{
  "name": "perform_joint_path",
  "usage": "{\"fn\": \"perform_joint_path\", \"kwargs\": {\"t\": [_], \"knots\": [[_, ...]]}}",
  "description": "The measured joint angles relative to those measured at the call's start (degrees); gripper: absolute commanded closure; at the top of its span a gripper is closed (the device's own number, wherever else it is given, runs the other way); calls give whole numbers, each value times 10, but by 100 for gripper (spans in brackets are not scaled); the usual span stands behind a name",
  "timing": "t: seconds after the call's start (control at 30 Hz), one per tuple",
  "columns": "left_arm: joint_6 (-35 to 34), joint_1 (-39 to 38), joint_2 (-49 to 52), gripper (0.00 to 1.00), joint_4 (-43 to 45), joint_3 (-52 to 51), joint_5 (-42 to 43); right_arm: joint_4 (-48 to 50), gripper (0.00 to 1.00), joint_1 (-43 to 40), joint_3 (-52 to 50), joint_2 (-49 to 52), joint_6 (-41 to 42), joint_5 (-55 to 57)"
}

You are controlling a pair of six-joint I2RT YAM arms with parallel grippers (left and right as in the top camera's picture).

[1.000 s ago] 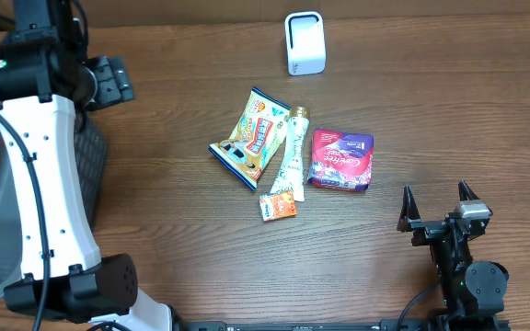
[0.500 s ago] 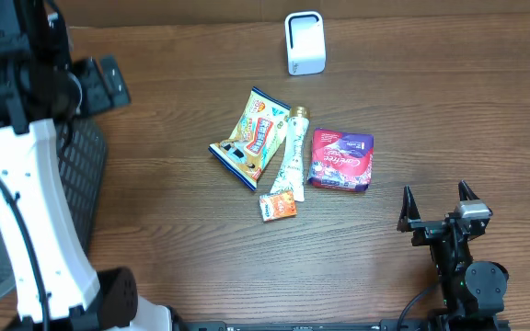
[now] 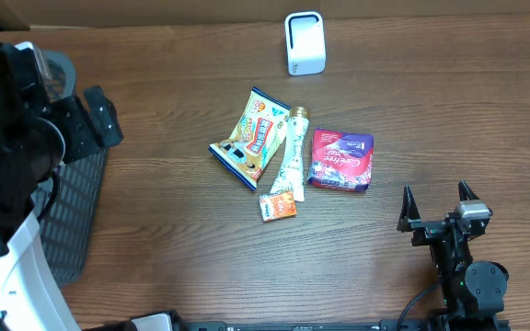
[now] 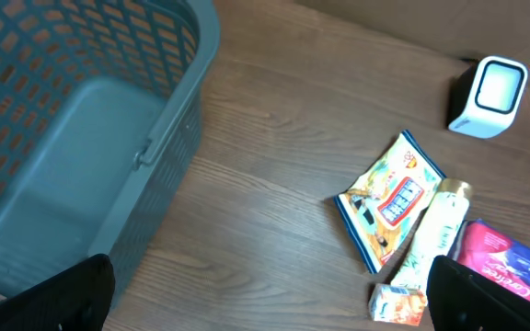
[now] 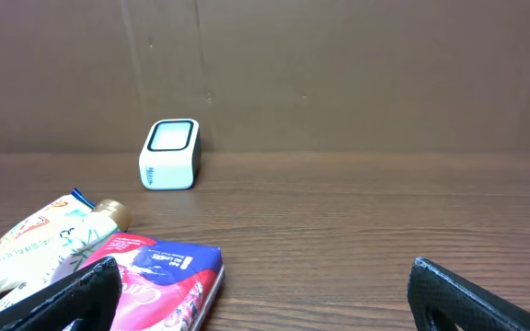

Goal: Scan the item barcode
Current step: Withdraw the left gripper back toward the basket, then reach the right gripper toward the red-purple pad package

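basket of grey-blue plastic mesh [image 3: 67, 216] sat at nine o'clock, left gripper [image 4: 270, 276] near it, fingers wide apart, empty; right gripper [image 3: 435, 193] at four o'clock likewise. magenta foil pouch [image 3: 340, 158], yellow snack packet [image 3: 251, 138], white tube [image 3: 291, 154] and small orange box [image 3: 278, 206] clustered centrally. picking an outer item looked wisest, its barcode turned toward the white boxy scanner [image 3: 304, 42] at twelve.

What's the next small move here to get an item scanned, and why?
Probably reach the right gripper forward toward the pink-and-purple plastic packet. That gripper is open and empty, the packet is the item lying nearest it on the wooden table, and nothing has been brought to the white box-shaped scanner yet.
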Motion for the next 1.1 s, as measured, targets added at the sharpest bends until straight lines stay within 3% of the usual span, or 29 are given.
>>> {"fn": "perform_joint_path", "kwargs": {"t": [0.6,0.8,1.1], "knots": [[-48,0,62,0,5,-4,2,3,0,0,0,0,0,0],[-48,0,79,0,6,-4,2,89,0,0,0,0,20,-52],[-50,0,85,0,7,-4,2,293,0,0,0,0,42,-284]]}}
